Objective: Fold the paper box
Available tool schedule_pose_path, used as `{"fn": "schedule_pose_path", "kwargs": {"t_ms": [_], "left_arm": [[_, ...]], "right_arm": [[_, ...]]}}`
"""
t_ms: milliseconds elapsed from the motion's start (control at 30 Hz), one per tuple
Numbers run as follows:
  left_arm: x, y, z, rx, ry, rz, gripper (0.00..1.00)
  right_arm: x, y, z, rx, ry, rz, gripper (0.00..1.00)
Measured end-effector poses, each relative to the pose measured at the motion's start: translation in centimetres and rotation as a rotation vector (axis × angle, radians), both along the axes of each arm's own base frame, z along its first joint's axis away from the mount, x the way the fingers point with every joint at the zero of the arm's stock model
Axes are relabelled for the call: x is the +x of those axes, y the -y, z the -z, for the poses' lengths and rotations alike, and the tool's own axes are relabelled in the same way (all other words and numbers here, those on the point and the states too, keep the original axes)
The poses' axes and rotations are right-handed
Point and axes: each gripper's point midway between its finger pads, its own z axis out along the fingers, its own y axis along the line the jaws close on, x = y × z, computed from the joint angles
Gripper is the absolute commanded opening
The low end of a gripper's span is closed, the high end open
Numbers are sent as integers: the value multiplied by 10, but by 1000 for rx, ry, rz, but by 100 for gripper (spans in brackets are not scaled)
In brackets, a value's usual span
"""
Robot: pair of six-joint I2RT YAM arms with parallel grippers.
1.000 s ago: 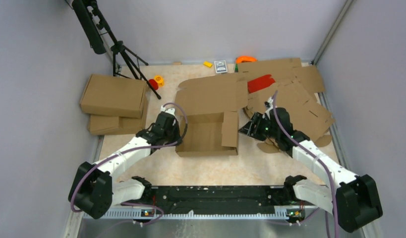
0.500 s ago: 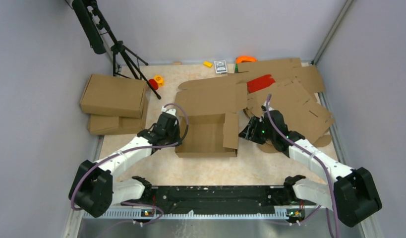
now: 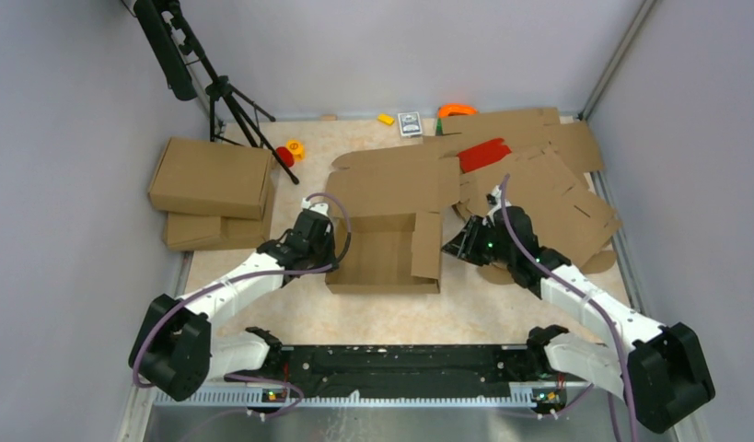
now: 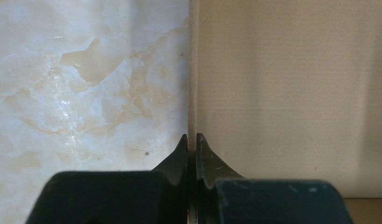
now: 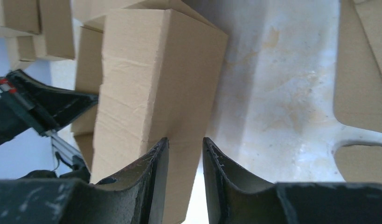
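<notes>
The paper box (image 3: pixel 382 253) lies in the middle of the table as a shallow brown tray, its lid (image 3: pixel 396 184) flat at the back. My left gripper (image 3: pixel 329 247) is at the left side wall. In the left wrist view it (image 4: pixel 192 136) is shut on that wall's thin top edge (image 4: pixel 192 70). My right gripper (image 3: pixel 453 244) is at the raised right flap (image 3: pixel 428 244). In the right wrist view its jaws (image 5: pixel 185 141) stand a little apart outside the box's right wall, with nothing between them.
Two folded brown boxes (image 3: pixel 212 180) are stacked at the left. A heap of flat cardboard sheets (image 3: pixel 548 184) with a red piece (image 3: pixel 485 152) lies behind the right arm. A black tripod (image 3: pixel 230 101) stands at the back left, with small items (image 3: pixel 410 123) along the back wall.
The right gripper's jaws have narrowed beside the box's right wall. The left gripper has kept its hold on the left wall.
</notes>
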Motion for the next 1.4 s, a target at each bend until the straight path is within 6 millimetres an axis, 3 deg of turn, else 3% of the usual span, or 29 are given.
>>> {"fn": "schedule_pose_path", "kwargs": {"t_ms": [233,400,967,1167,1400], "left_arm": [[-1,-1,3,6,-11,0,0],[-1,-1,3,8,-12,-1,0],[-1,-3,5,17,-14,-11,0],[1,4,4,-22,-13,-14,0],[4,10,5,-46,-11,-9,0]], "right_arm": [[-5,-12,-1,124,16,-6,32],[-2,-16,-8,167,32,1,41],[0,-24,-18,279,75,11,50],[-2,-25,-29,354,99,28,50],[-3,-26,-27,392,92,42,47]]}}
